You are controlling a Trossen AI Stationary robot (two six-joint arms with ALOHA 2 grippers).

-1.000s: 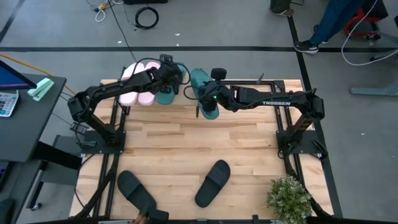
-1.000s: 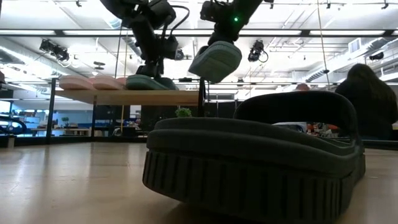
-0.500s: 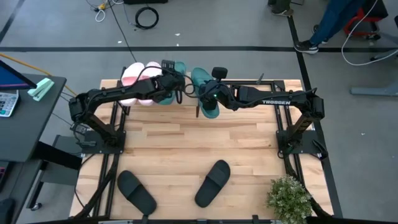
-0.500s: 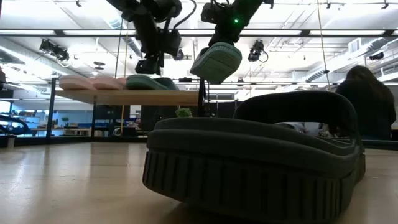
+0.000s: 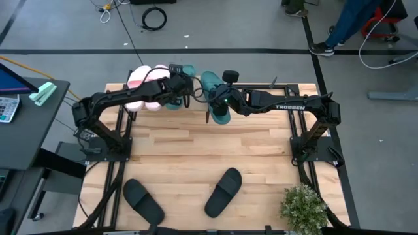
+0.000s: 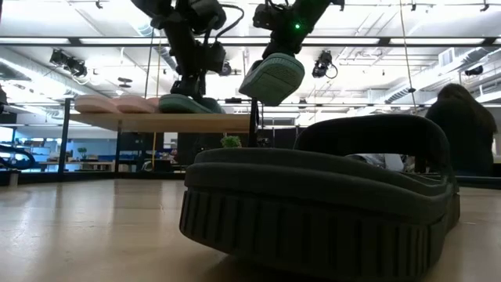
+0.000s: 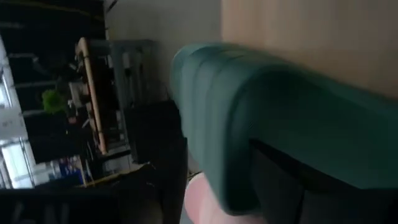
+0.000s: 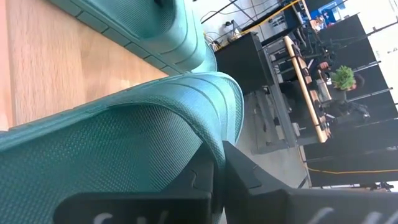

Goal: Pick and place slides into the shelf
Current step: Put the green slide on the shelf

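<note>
From above, your right gripper [image 5: 219, 104] is clamped on the strap of a teal slide [image 5: 214, 98] just beside the shelf [image 5: 196, 99], while your left gripper [image 5: 177, 88] stands part open over the other teal slide [image 5: 175, 98], which lies on the shelf next to the pink pair [image 5: 144, 88] (two black slides [image 5: 223, 191] lie well apart at the near edge of the table [image 5: 196, 150]). From table height, the held slide [image 6: 271, 77] hangs tilted above the shelf's [image 6: 160, 121] end, with a black slide [image 6: 329, 196] filling the foreground. Your right wrist view shows closed fingers [image 8: 205, 180] pinching the teal strap [image 8: 155, 118].
</note>
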